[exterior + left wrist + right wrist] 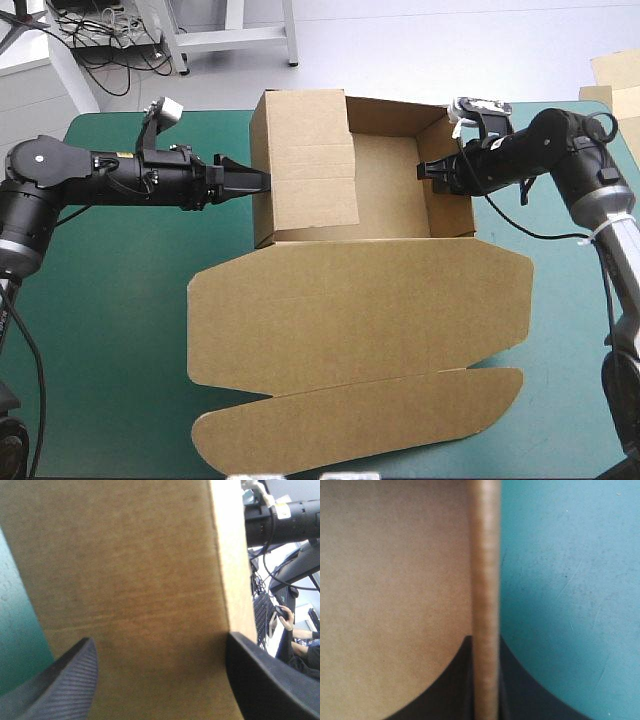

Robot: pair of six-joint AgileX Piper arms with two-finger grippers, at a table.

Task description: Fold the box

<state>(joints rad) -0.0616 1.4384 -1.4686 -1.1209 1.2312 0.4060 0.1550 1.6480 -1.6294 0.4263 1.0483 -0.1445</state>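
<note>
Box half-raised on the table: my two claws stood at opposite sides of the brown cardboard box [360, 300], a cut sheet of board with part of it raised into an open tray. It lay on the teal-green covered table [110, 300]. The tray sat midway along the table toward its far edge, with its back and right walls upright. The broad lid and its rounded end flap lay flat on the cover and reached close to the near edge. On the tray's left side a tall flap stood high and hid the left part of the tray's floor from above.

My left claw [262, 182] came in from the table's left edge and met the outside of that tall flap, high up. Its black fingers [65, 685] were spread wide, one at each side of the brown board face ahead of them. A strip of teal-green cover showed beside the board.

My right claw [425, 170] came in from the table's right edge and was clamped on the tray's right wall. Its black fingers [452, 700] were all but closed. The wall's top edge ran straight between them, with the tray's brown inside on one side and bare cover on the other.

Pale sheets of spare board [612, 75] lay beyond the table's far right corner.
</note>
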